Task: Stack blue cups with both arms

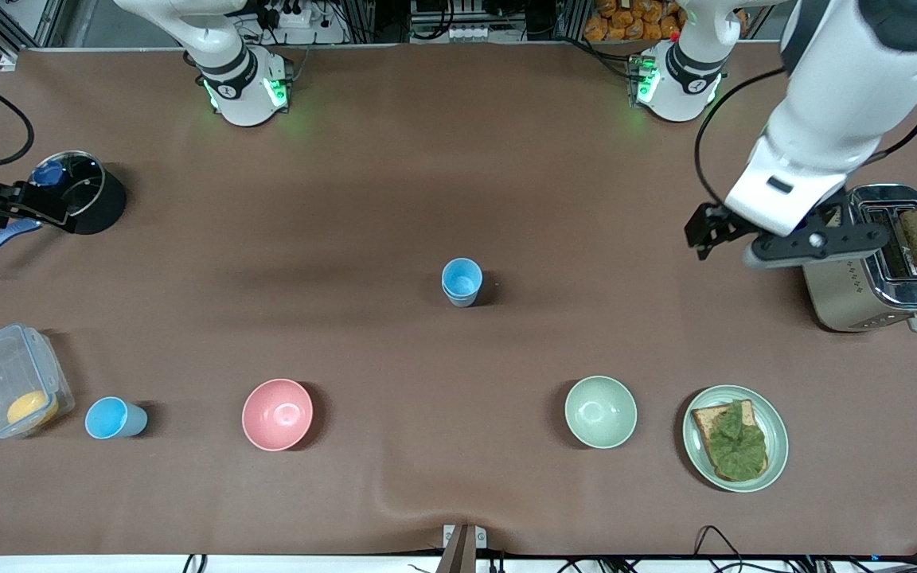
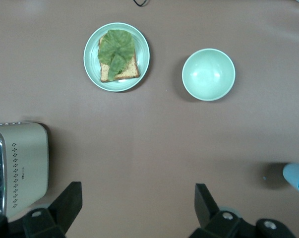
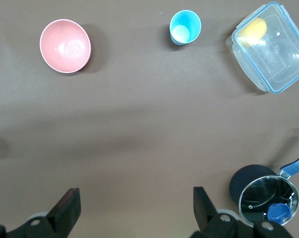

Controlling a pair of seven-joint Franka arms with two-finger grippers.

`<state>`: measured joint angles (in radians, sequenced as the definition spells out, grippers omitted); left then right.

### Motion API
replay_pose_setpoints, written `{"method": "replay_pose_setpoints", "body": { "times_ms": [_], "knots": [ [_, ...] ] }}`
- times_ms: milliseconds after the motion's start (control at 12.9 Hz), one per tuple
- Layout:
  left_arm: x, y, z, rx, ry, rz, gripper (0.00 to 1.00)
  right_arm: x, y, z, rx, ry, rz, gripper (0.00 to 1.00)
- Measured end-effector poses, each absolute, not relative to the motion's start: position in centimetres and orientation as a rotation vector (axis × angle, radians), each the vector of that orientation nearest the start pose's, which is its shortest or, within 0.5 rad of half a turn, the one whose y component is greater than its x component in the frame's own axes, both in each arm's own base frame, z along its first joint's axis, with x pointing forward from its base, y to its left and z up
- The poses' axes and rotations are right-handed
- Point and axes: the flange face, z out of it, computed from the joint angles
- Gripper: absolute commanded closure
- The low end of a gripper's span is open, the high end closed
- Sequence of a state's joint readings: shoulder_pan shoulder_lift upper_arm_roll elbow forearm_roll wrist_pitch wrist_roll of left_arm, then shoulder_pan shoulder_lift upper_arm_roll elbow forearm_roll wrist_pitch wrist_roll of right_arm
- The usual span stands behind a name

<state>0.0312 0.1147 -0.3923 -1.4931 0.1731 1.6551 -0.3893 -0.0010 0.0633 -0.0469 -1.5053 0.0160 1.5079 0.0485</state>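
Blue cups stand at two places: a centre cup in the middle of the table, which appears to be two cups already nested, and a single cup near the front camera, between the lidded plastic container and the pink bowl. Both stand upright, mouth up, long axis vertical, tapering toward the base. The left gripper hangs beside the toaster, fingers spread wide and empty; the centre cup lies well apart from it, toward the right arm's end of the table, and shows only at the edge of the left wrist view. The right gripper hangs next to the lidded black pot, jaws likewise wide and empty; in its wrist view the single cup lies well ahead of the fingers. The step in hand is judged to be the left gripper's retreat from the centre cup. Descend vertically over the single cup, centre the rim between the fingers, close on the wall near the top, and keep the cup upright. Use the left gripper to steady the centre cup for insertion.
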Motion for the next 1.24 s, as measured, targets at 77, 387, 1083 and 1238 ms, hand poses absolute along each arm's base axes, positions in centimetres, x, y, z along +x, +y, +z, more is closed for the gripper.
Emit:
{"method": "replay_pose_setpoints", "body": {
  "times_ms": [77,387,1083,1238],
  "knots": [
    [56.2,-16.8,61.8,-3.048,0.012,-0.122,0.00,56.7,-2.4,61.4,-3.123,0.150,0.096,0.00],
    [55.5,-13.5,63.6,-3.082,0.045,-0.099,0.00,56.7,-2.5,61.4,-3.123,0.150,0.099,0.00],
    [56.4,-9.1,63.4,-3.094,0.031,-0.075,0.00,56.6,-2.5,61.3,-3.123,0.150,0.108,0.00],
    [56.6,-8.0,63.4,-3.093,-0.001,-0.073,0.00,56.6,-2.5,61.3,-3.123,0.150,0.110,0.00]
  ]
}}
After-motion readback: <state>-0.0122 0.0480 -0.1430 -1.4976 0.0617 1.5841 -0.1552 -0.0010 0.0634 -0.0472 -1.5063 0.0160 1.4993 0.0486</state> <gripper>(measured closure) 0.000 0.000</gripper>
